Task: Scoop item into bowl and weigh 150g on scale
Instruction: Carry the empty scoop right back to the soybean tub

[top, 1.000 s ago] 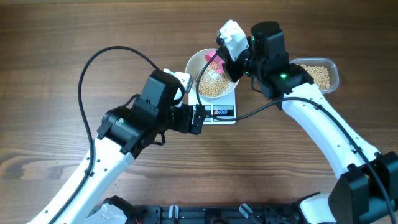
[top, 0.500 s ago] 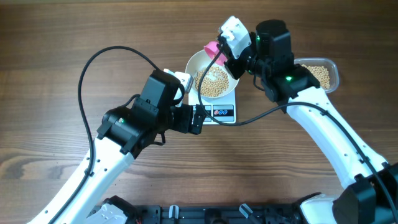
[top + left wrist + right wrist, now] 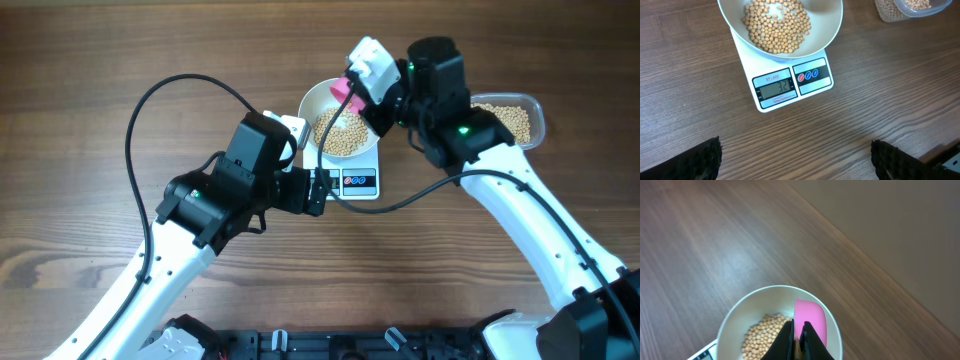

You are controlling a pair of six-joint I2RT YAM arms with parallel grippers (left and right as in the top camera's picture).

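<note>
Glossy white bowl (image 3: 832,29), matt wood-grain table (image 3: 880,110)

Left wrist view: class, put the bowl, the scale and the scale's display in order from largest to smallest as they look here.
1. bowl: looks largest, though the top edge crops it and it sits nearer the camera.
2. scale: next, partly hidden under the bowl.
3. display: clearly smallest.

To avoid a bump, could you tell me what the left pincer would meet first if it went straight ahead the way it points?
The left pincer would most likely meet the scale first, at its display end; the wrist view leaves height unclear.
</note>
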